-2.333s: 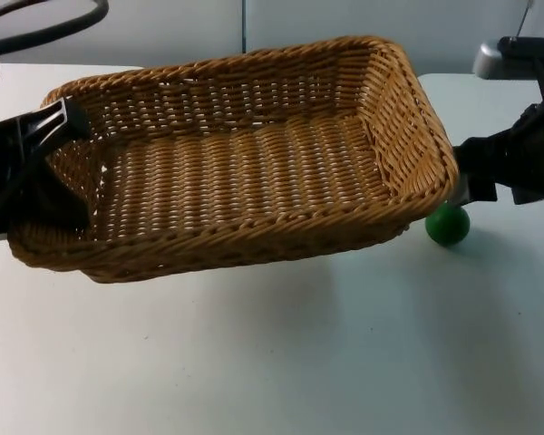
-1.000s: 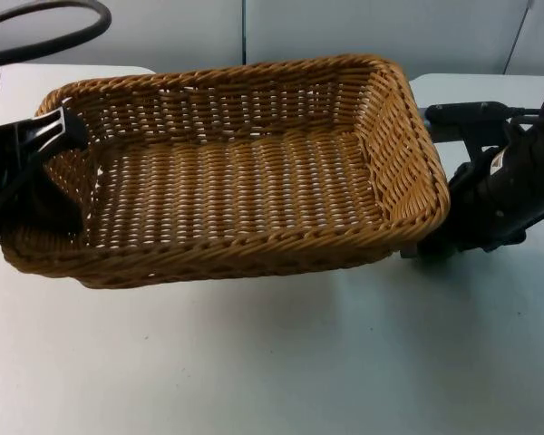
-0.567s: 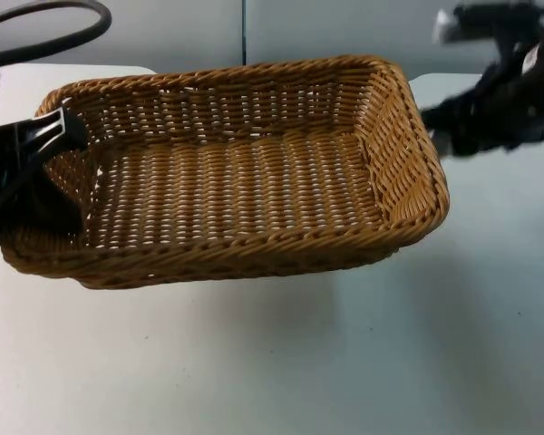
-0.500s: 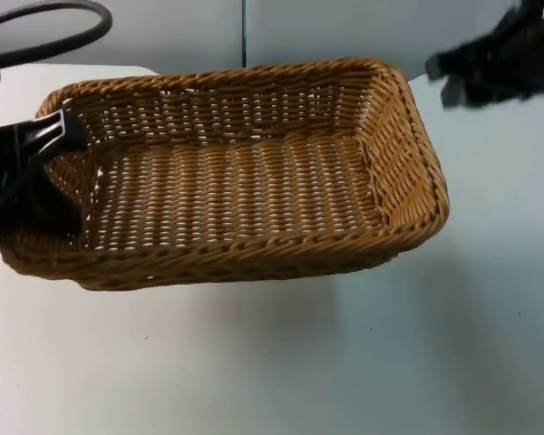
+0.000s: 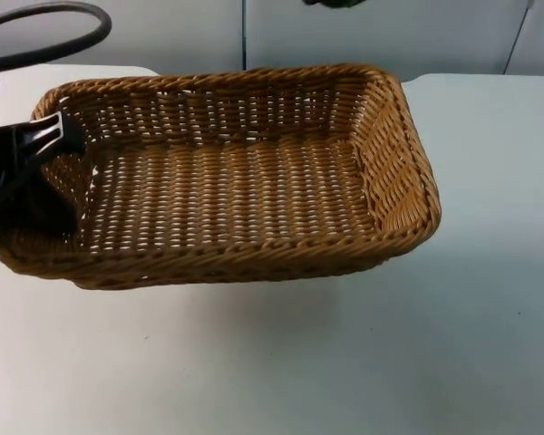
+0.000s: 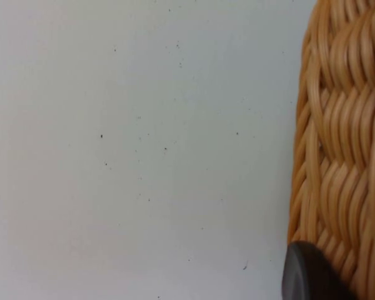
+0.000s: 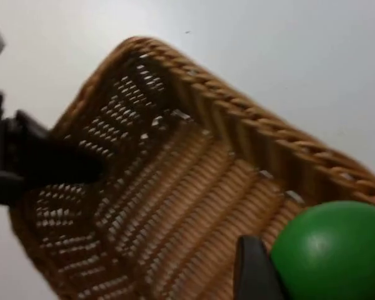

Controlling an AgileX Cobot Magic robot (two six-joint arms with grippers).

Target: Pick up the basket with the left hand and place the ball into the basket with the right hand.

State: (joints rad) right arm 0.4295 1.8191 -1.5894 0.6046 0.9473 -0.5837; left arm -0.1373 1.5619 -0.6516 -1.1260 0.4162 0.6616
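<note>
My left claw [image 5: 59, 136] is clamped on the basket's [image 5: 254, 172] short wall, holding it tilted above the table [image 5: 417, 344]. My right claw [image 7: 281, 275] grips the green ball [image 7: 331, 250] high over the basket, its floor beneath.
</note>
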